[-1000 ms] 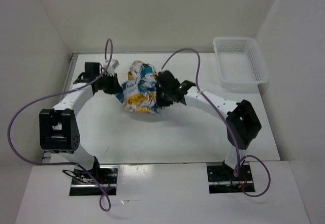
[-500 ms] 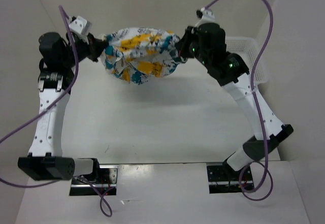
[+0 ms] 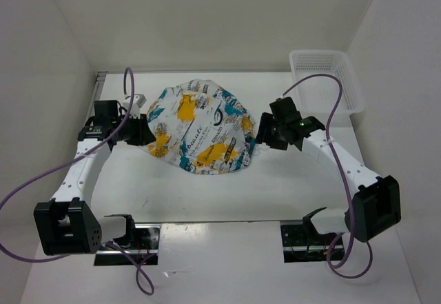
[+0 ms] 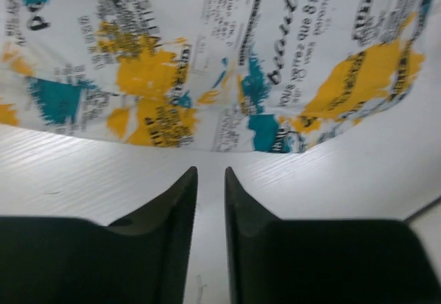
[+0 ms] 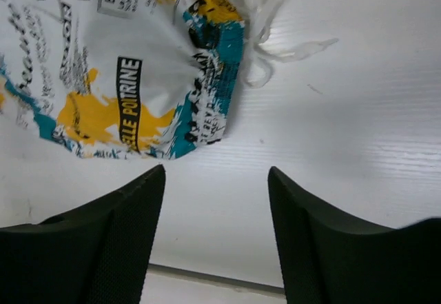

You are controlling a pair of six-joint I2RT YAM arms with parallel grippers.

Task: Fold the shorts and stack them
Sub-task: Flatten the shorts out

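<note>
The shorts (image 3: pixel 200 130), white with teal and orange-yellow patches and dark lettering, lie spread out in the middle of the table. My left gripper (image 3: pixel 142 133) hovers above the table just off their left edge. In the left wrist view its jaws (image 4: pixel 209 174) stand a narrow gap apart with only bare table between them, and the shorts (image 4: pixel 207 63) are a little ahead. My right gripper (image 3: pixel 260 133) is just off the right edge. It is partly open (image 5: pixel 215 173) and empty, with the shorts' corner (image 5: pixel 138 76) and a white drawstring (image 5: pixel 279 49) ahead of it.
A white plastic mesh basket (image 3: pixel 327 83) stands at the back right corner of the table. White walls close in the table on the left, back and right. Purple cables loop over both arms.
A second ago both grippers held the bunched shorts, then lifted and stretched them high. Now the arms have come down, the shorts lie spread on the table, and both grippers have let go.
</note>
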